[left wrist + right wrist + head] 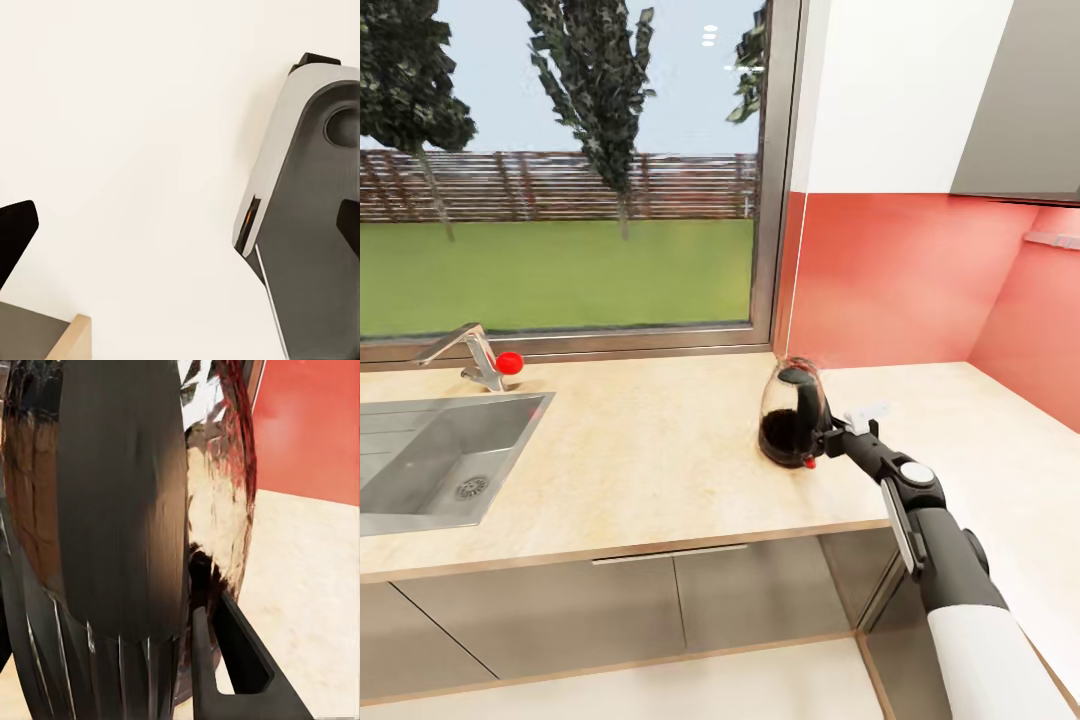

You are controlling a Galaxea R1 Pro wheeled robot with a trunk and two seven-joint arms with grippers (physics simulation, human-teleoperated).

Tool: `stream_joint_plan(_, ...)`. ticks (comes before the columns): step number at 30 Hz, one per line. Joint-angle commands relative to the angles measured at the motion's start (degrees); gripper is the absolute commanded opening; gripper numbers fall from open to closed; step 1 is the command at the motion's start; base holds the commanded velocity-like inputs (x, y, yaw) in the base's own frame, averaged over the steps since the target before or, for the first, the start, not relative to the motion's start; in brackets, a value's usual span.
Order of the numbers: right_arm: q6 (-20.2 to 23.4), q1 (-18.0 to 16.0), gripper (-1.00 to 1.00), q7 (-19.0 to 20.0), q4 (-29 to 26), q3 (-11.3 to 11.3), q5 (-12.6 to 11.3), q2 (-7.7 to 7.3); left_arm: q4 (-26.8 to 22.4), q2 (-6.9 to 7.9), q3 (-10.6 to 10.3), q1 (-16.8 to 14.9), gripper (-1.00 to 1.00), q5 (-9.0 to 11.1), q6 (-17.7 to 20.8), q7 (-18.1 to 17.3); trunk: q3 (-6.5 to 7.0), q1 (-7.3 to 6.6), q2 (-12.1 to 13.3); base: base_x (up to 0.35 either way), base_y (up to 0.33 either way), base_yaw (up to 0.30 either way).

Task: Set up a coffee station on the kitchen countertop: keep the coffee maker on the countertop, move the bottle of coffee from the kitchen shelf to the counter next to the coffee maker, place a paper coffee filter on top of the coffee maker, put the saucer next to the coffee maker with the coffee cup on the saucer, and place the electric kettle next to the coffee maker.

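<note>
The electric kettle (792, 425), rounded, dark and translucent with a black handle, stands upright on the kitchen countertop (640, 450) near the red wall corner. My right gripper (822, 437) reaches in from the right and is shut on the kettle's handle. In the right wrist view the broad black handle (120, 510) sits between the fingers, and one dark finger (232, 660) lies against its side. My left gripper (180, 229) is open and holds nothing, with white floor beneath it.
A steel sink (420, 450) is set into the counter at the left, with a faucet (470, 355) and a red knob (509, 363) behind it. A large window runs along the back. A red backsplash (900, 280) lines the corner, where the worktop continues right.
</note>
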Motion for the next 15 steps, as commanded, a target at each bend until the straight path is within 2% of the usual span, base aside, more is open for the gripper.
stream_joint_plan(1,1.9,-0.1,-1.0,0.4,-1.2,0.3,0.4,0.12,0.0,0.01,0.1,0.0,1.0,0.3,-0.2,0.0,-0.09,0.02,-0.1,0.0,0.0,0.0)
stream_joint_plan(3,4.5,-0.3,-1.0,0.4,-3.7,1.2,0.3,0.25,0.0,0.04,0.1,0.0,1.0,0.3,-0.2,0.0,-0.09,0.02,-0.1,0.0,0.0,0.0)
stream_joint_plan(6,6.0,-0.4,-1.0,0.5,-6.5,1.9,0.2,0.38,0.0,0.05,0.1,0.0,1.0,0.3,-0.2,0.0,-0.09,0.02,-0.1,0.0,0.0,0.0)
stream_joint_plan(15,6.7,-0.4,-1.0,0.5,-9.7,2.3,0.2,0.68,0.0,0.05,0.0,0.0,1.0,0.3,-0.2,-0.2,-0.09,0.02,-0.1,0.0,0.0,0.0)
